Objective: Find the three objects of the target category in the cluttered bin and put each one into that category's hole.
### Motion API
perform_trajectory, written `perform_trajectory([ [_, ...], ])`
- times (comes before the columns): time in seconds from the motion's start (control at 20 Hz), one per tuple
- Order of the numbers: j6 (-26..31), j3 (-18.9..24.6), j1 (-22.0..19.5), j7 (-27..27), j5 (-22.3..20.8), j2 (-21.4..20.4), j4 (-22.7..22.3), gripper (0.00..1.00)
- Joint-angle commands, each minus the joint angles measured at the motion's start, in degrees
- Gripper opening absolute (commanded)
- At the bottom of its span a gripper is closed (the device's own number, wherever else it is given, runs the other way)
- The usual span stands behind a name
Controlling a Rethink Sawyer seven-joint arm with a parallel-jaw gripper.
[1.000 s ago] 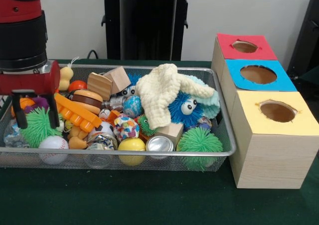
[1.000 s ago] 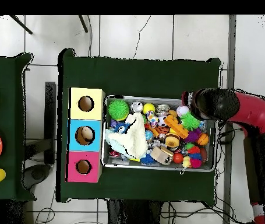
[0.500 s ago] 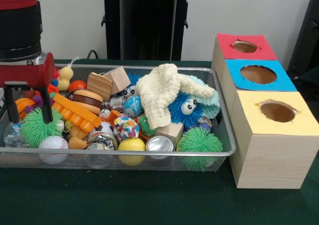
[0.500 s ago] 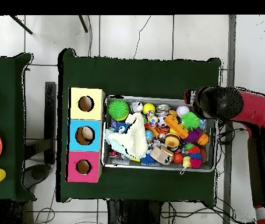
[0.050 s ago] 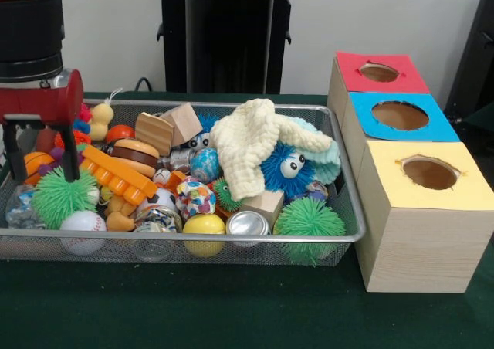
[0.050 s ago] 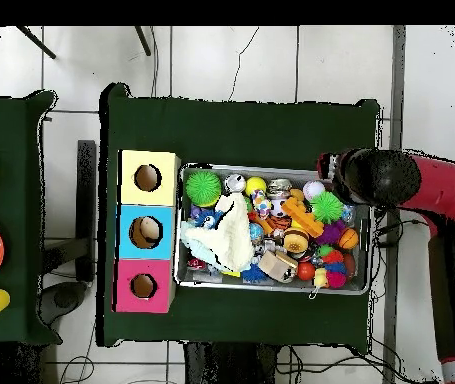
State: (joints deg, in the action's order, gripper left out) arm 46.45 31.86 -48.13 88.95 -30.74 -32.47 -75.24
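A: Any writing to read on the wire bin [image 5: 340,237] or its clutter?

B: None legible; the silver can [image 5: 248,223] at the front wall shows only its top.

A: And the gripper [image 5: 40,152]?

B: Fingers spread, empty, above the bin's end, just over a green spiky ball [image 5: 60,197] beside a white baseball [image 5: 82,227].

A: The holes?

B: Red box [image 5: 380,72], blue box [image 5: 401,116] and yellow box [image 5: 426,175] stand touching in a row beside the bin. Which category is wanted, I can't tell.

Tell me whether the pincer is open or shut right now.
Open. In the front view the pincer shows two black fingers spread apart with nothing between them, above the green spiky ball.
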Motion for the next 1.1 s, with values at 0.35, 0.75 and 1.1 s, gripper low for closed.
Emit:
perform_trajectory([
  [0.35, 2.55, 1.40, -2.14, -14.61, -3.28, -0.65, -8.69, 1.00],
  [0.75, 1.96, 1.69, -2.48, -14.70, -4.04, -0.64, -9.23, 1.00],
  [1.1, 1.21, 1.84, -2.75, -14.52, -4.64, -0.85, -9.83, 1.00],
])
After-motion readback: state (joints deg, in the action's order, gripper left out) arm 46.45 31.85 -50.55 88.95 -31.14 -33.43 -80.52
